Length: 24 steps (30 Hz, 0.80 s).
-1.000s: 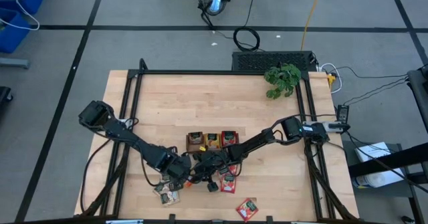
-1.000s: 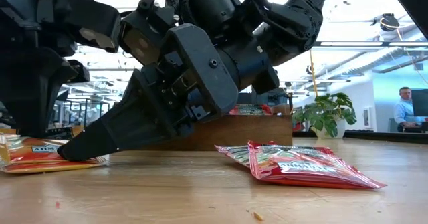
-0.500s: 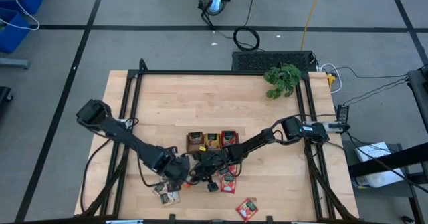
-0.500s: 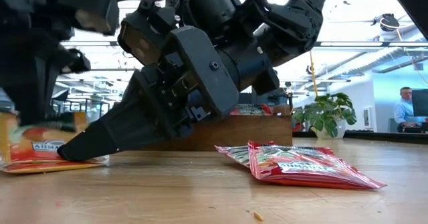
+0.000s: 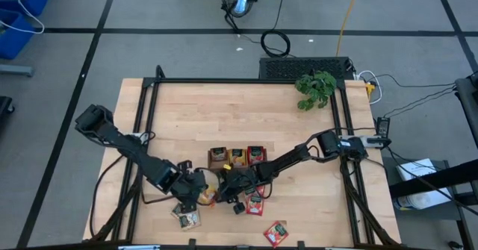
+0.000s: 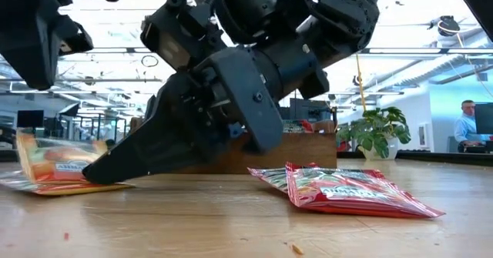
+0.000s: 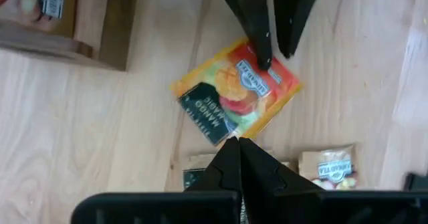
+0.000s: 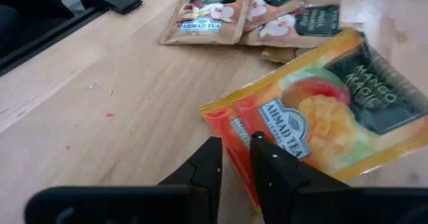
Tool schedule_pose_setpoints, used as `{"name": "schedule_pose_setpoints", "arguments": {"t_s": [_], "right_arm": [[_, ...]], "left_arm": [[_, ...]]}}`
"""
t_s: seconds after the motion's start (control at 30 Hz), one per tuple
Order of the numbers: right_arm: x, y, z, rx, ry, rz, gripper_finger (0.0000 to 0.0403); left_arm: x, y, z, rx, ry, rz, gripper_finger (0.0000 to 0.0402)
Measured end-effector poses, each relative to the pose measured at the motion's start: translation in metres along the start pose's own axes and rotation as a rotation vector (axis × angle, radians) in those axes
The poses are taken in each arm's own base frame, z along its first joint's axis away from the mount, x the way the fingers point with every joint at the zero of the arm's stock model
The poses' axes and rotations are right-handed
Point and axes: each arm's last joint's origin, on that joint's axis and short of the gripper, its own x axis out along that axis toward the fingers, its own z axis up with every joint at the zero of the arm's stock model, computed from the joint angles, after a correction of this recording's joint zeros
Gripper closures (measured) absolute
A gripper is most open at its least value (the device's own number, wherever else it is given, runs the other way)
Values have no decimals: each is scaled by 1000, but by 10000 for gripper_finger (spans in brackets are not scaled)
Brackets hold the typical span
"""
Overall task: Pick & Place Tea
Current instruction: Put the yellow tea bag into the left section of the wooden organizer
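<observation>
From above, the right gripper [image 5: 224,192] and left gripper [image 5: 200,198] meet over the orange mango sachet [image 5: 209,195] on the counter [image 5: 224,123], just before the tray [image 5: 237,157] holding three sachets. In the low view the right fingertips press the sachet's [image 6: 58,165] raised edge. Left wrist view: its jaws are together above the diagonal sachet [image 7: 234,93]; right wrist view: jaws nearly closed, tips at the sachet's [image 8: 314,127] corner, nothing clamped.

High view: straight down, far, whole table [image 5: 224,108]. Low view: table-level, close behind right claw [image 6: 96,173]. Both wrist views: near, share orange sachet [image 7: 234,93] at claw tips.
</observation>
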Motion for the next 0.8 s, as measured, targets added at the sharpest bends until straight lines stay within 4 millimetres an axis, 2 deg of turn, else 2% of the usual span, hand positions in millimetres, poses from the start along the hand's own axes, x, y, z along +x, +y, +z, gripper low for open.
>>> {"name": "schedule_pose_setpoints", "arguments": {"t_s": [0.1, 0.2, 0.47, 0.63, 0.8], "right_arm": [[1, 0, -2, 15, 11, 4, 328], [7, -3, -12, 41, 16, 5, 340], [13, -13, -29, 134, 37, 50, 386], [14, -13, -30, 124, 33, 67, 401], [14, -10, -29, 115, 23, 70, 399]], "left_arm": [[0, 1, 2, -88, -13, 3, 389], [0, 1, 2, -136, -43, 24, 360], [0, 1, 1, -226, -72, 48, 237], [22, 14, -11, -295, 3, 5, 168], [35, 27, -13, -316, 26, -32, 120]]}}
